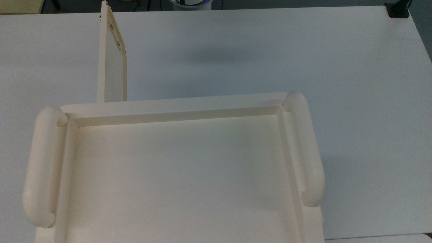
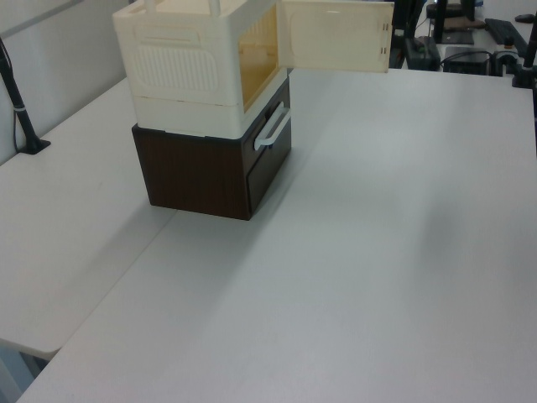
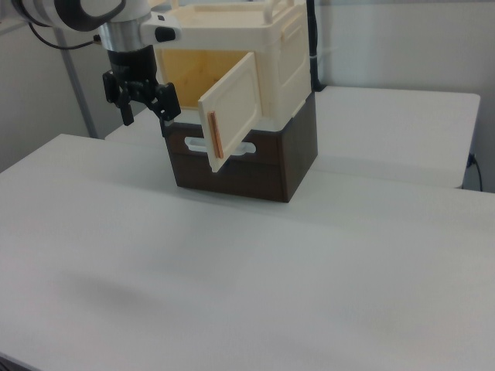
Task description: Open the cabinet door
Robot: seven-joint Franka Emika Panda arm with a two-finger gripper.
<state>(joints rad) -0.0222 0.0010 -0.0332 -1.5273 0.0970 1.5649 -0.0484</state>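
The cabinet door (image 1: 113,72) is a thin cream panel that stands swung out from the cream cabinet (image 2: 185,59), leaving the yellowish inside showing. In the left view the cabinet door (image 2: 336,35) points to the left view's right. In the right view the cabinet door (image 3: 232,112) shows a narrow orange-brown strip along its free edge. The cabinet's recessed top (image 1: 175,108) has two rounded tubular handles. My gripper (image 3: 145,114) hangs open at the right view's left of the door, apart from it, with nothing between its black fingers (image 3: 167,104).
The cabinet sits on a dark brown drawer unit (image 2: 205,172) with a white handle (image 2: 273,130). A black clamp (image 1: 398,10) grips the table's far corner in the top view. A black post (image 2: 21,109) stands at the left view's left. The white table (image 3: 309,263) spreads wide around the cabinet.
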